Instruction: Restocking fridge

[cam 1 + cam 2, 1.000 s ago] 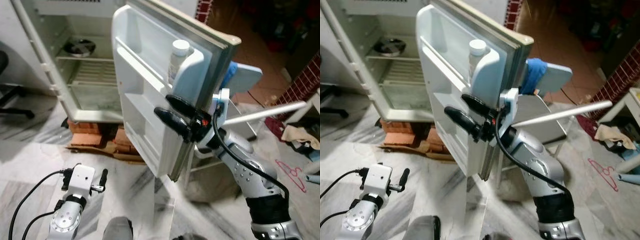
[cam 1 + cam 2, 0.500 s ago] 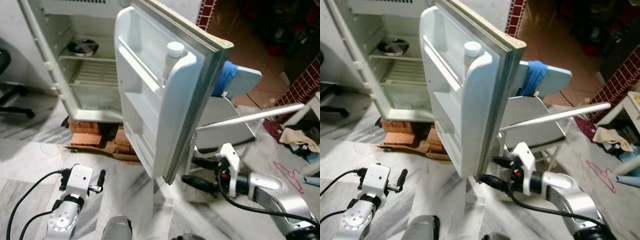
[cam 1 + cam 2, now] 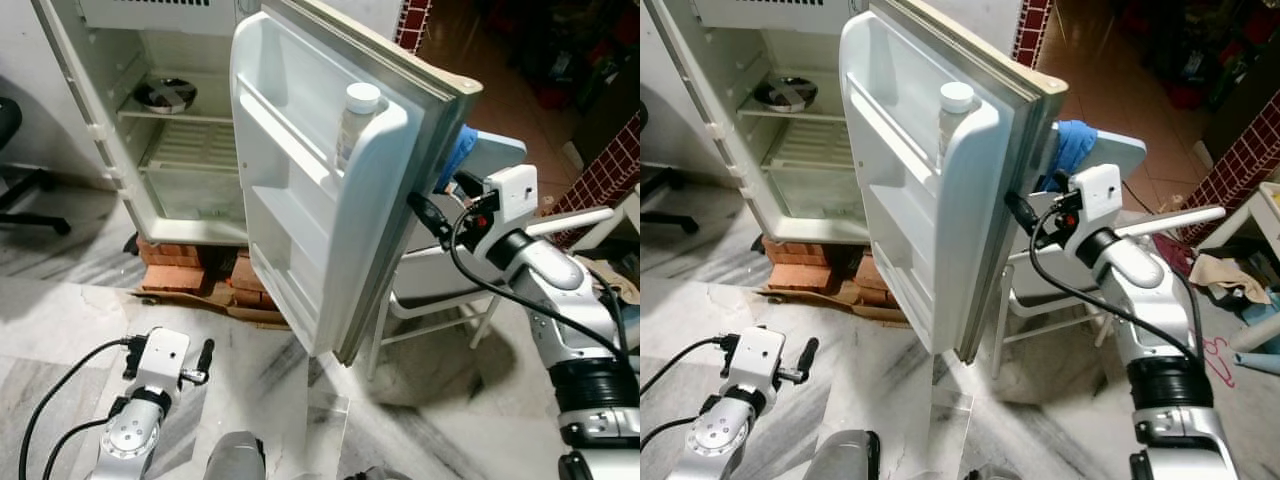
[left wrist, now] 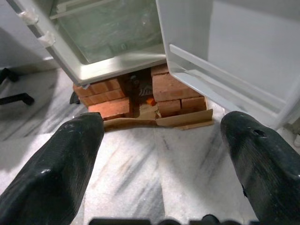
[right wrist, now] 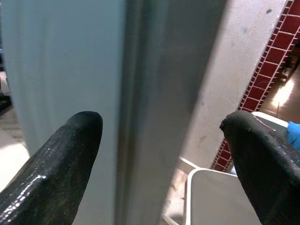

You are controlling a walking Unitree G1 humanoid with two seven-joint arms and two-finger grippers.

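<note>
— Right gripper [image 3: 437, 203] sat at the outer free edge of the open white fridge door [image 3: 300, 240], about halfway up, long black fingers [image 5: 56, 164] spread wide with the door's edge running between them. Nothing was clamped yet.

— And the other one?

— Left gripper [image 3: 200, 362] hung low over the grey-veined marble floor [image 3: 60, 330], fingers apart, idle, pointing at the red bricks [image 4: 168, 91] propping the fridge cabinet.

— Where was the stock?

— One white plastic bottle with a round cap [image 3: 356, 122] stood upright in the door's top shelf, at the corner nearest that free edge. A round dark dish [image 3: 164, 94] lay on the wire shelf inside the white fridge cabinet [image 3: 75, 120].

— So what could have gone wrong?

— A hard shove on the door would likely have rocked the bottle; it looked tall for its pocket, though the shelf wall hid its lower part, so I couldn't be sure. A glancing push might also have let the fingers slip off the edge. And a fridge perched on loose bricks could have shifted if the door slammed.

— The white folding chair [image 3: 440, 270] behind?

— Just beside the arm; an elbow could have caught it.
</note>
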